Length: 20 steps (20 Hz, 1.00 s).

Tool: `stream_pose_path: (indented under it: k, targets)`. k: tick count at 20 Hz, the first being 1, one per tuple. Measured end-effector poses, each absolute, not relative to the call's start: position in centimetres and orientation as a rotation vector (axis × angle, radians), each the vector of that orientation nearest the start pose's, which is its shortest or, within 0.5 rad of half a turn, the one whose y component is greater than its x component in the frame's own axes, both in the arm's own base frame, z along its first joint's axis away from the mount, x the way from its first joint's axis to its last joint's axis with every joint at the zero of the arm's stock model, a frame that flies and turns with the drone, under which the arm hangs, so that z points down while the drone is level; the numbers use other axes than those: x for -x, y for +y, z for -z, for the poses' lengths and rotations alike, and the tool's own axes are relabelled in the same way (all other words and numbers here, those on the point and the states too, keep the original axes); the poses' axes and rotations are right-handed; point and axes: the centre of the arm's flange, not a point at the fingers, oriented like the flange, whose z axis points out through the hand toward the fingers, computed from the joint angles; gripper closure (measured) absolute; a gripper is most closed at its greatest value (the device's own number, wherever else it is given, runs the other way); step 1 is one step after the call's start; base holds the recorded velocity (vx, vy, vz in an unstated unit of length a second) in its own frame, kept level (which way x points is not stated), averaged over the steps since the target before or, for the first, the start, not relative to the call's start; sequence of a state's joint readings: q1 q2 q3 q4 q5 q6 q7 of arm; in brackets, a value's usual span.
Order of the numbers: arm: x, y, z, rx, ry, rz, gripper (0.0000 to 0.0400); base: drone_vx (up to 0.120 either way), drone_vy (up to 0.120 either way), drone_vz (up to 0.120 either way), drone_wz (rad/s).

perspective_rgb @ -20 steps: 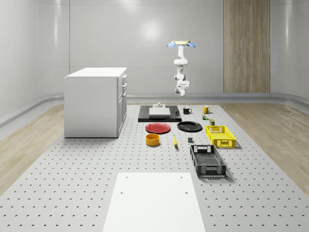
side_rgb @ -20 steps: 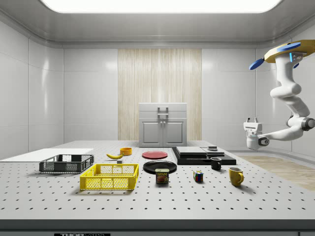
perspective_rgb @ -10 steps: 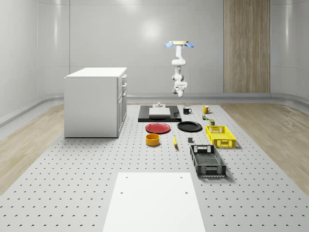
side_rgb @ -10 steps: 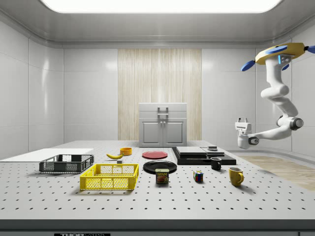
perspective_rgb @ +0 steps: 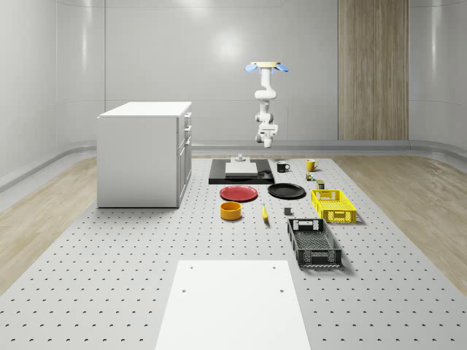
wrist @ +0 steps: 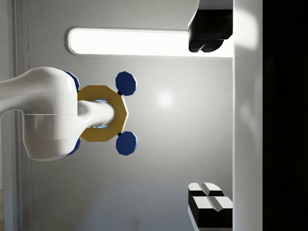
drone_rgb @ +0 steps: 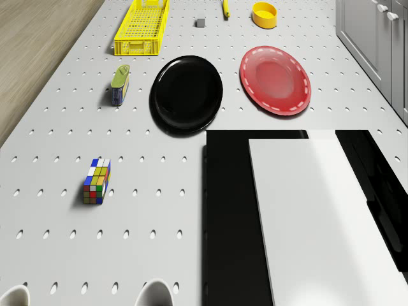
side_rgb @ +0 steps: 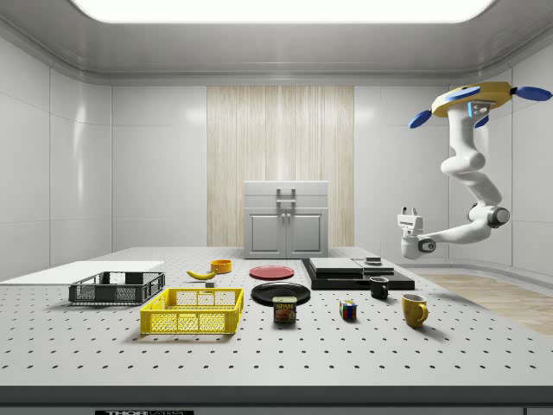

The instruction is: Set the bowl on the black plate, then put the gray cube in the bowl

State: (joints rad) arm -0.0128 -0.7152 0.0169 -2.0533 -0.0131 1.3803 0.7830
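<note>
1. Pale curved walls and a wood-panel strip enclose a perforated gray surface [perspective_rgb: 109, 284], with a white cabinet [perspective_rgb: 144, 153] on it at the whole-scene view's left.
2. Compared with a second ago, the drone [side_rgb: 473, 98] has shifted toward the side view's left and now hovers high past the far end of the surface, beyond the black slab [side_rgb: 356, 273]; in the whole-scene view it has drifted left.
3. Its white jointed arm hangs down and bends, and the end effector [side_rgb: 408, 213] points upward in the side view, well above the slab. In the wrist view its two dark fingers [wrist: 210, 202] stand wide apart with nothing between them.
4. An orange-yellow round bowl [perspective_rgb: 230, 211] sits near the red plate [perspective_rgb: 238, 193], apart from the glossy black plate [perspective_rgb: 286, 191].
5. Small and hard to make out, the gray cube [drone_rgb: 200, 23] lies beside the yellow mesh crate [drone_rgb: 142, 25], which is cut off in the drone view.
6. Two mug rims are cropped in the drone view.
</note>
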Motion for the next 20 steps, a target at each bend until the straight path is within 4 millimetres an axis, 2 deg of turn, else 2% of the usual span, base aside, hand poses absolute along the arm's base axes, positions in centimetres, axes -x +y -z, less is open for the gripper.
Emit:
stream_pose_path:
  k: [8,13,17,20]
  targets:
    - [-30.2,0.9,-69.1,2.962,1.228,0.128,0.0,0.12,-0.12,0.0,0.0]
    - [-30.1,2.1,-68.9,3.061,1.27,0.217,0.0,0.12,-0.12,0.0,0.0]
    - [-30.1,4.1,-68.2,3.222,1.339,0.373,0.0,0.12,-0.12,0.0,0.0]
    - [-30.1,6.3,-66.9,3.416,1.423,0.598,0.0,0.12,-0.093,0.0,0.0]
